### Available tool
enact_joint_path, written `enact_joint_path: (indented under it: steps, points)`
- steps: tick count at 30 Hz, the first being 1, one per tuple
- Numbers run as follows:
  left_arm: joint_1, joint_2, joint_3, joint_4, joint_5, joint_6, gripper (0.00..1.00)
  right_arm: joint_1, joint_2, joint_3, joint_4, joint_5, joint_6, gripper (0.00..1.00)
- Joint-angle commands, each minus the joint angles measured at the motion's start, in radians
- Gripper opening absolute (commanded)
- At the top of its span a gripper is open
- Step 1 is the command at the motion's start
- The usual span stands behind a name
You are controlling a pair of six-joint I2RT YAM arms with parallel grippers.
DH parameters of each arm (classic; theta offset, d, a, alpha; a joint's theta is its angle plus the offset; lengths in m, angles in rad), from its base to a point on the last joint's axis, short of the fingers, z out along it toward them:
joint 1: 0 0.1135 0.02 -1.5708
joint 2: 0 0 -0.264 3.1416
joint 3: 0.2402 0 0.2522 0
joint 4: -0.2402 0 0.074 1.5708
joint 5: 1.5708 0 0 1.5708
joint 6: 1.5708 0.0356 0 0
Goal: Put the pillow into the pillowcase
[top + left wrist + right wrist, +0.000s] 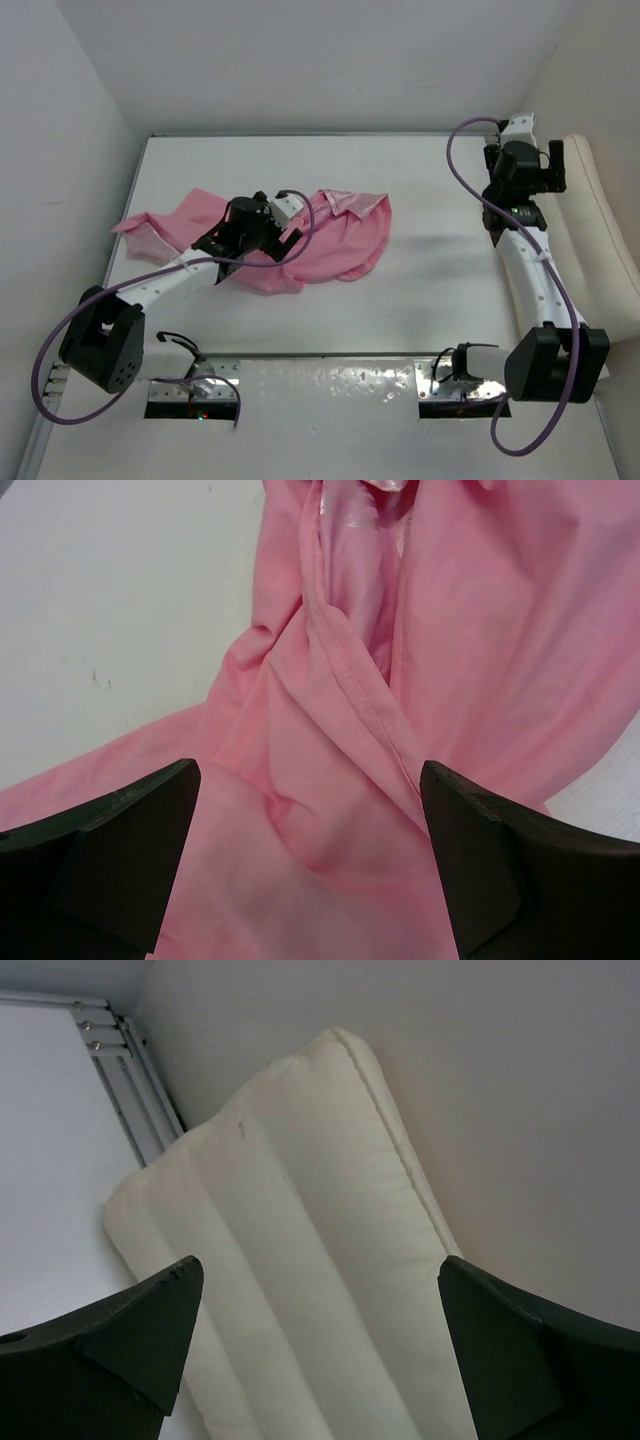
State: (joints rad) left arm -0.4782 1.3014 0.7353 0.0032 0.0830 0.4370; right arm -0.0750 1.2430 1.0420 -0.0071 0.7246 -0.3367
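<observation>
The pink pillowcase (pixel 345 235) lies crumpled on the left half of the white table. My left gripper (pixel 252 248) hangs over its middle, open, its fingers (pixel 120 860) straddling a seamed fold of the pillowcase (pixel 450 630) with nothing pinched between them. The cream pillow (pixel 600 230) with lengthwise ridges stands on its edge against the right wall. My right gripper (pixel 558 168) faces its far end, open and apart from it. In the right wrist view the pillow (pixel 300 1250) fills the gap of my right gripper (pixel 315 1340).
White walls close the table in on the left, back and right. A metal rail (pixel 120 1070) runs along the table edge beside the pillow. A shiny plate (pixel 330 380) joins the two arm bases at the near edge.
</observation>
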Motion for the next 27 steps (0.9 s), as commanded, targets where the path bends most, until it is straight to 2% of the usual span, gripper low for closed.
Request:
enact_joint_path:
  steps: [1,2,3,4,5,6,10,12,13,15,18,23,27]
  points:
    - [0.016,-0.042,-0.005,0.043,0.02,-0.012,0.91,-0.04,-0.048,-0.04,0.124,-0.113,-0.067,0.99]
    - [0.016,-0.042,-0.005,0.046,0.015,-0.011,0.91,-0.07,-0.065,-0.025,0.045,-0.196,-0.064,0.99]
    - [0.018,-0.042,-0.005,0.047,0.014,-0.011,0.91,-0.147,-0.069,0.024,0.012,-0.394,-0.064,0.97]
    - [0.02,-0.04,-0.005,0.046,0.014,-0.011,0.91,-0.187,-0.068,0.054,-0.127,-0.498,-0.077,0.96]
    - [0.018,-0.039,-0.005,0.044,0.012,-0.009,0.91,-0.213,-0.07,0.076,-0.155,-0.583,-0.1,0.9]
    - [0.018,-0.034,-0.001,0.041,0.015,-0.009,0.91,-0.251,-0.071,0.082,-0.172,-0.661,-0.119,0.9]
    - [0.018,-0.025,0.025,0.017,0.021,-0.011,0.91,-0.36,-0.085,0.095,-0.22,-0.81,-0.178,0.9]
    - [0.021,-0.024,0.032,0.011,0.017,-0.003,0.91,-0.42,-0.108,0.041,-0.2,-0.826,-0.257,0.94]
    - [0.021,-0.018,0.038,0.011,0.011,0.003,0.91,-0.422,-0.112,0.024,-0.171,-0.771,-0.324,0.97]
    - [0.02,-0.008,0.044,0.011,0.004,0.011,0.91,-0.434,-0.111,-0.013,-0.11,-0.728,-0.335,0.99]
    - [0.02,-0.002,0.052,0.014,0.008,0.012,0.91,-0.473,-0.103,-0.008,-0.091,-0.722,-0.28,0.99]
    - [0.021,0.004,0.053,0.02,0.014,0.011,0.91,-0.476,-0.051,0.108,-0.198,-0.781,-0.171,0.99]
    - [0.02,0.001,0.046,0.014,0.014,0.0,0.91,-0.471,-0.039,0.112,-0.209,-0.774,-0.073,0.99]
